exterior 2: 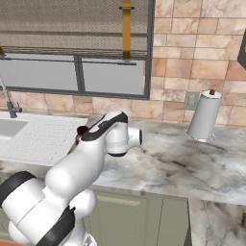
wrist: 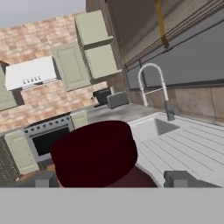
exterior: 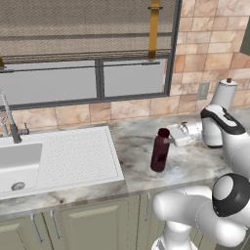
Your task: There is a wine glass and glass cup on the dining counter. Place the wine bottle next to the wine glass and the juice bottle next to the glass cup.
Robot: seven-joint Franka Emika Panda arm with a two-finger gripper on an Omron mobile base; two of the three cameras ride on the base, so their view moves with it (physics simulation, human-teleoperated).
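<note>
A veined marble counter [exterior: 141, 151] runs along a tiled wall under a wide window [exterior: 88, 49], with pale green cabinet doors below it. At its left end lies a white sink [exterior: 53, 161] with a ribbed drainboard and a tall arched tap [wrist: 153, 87]. Upright on the marble, just right of the drainboard, is the juice bottle [exterior: 160, 150], stout and dark red with a wide cap. The white arm reaches in from the right, level with the bottle's top, and the pincer [exterior: 175, 138] sits at the cap. In the hand view the red cap [wrist: 94, 153] looms close between the two grey fingertips [wrist: 177, 178], which stand wide, one on each side of it; whether they touch it I cannot tell. Further right, against the wall, a paper towel roll [exterior 2: 205, 116] stands on its holder, well apart from the bottle. A wall socket [exterior 2: 191, 100] is set in the tiles just left of the roll.
</note>
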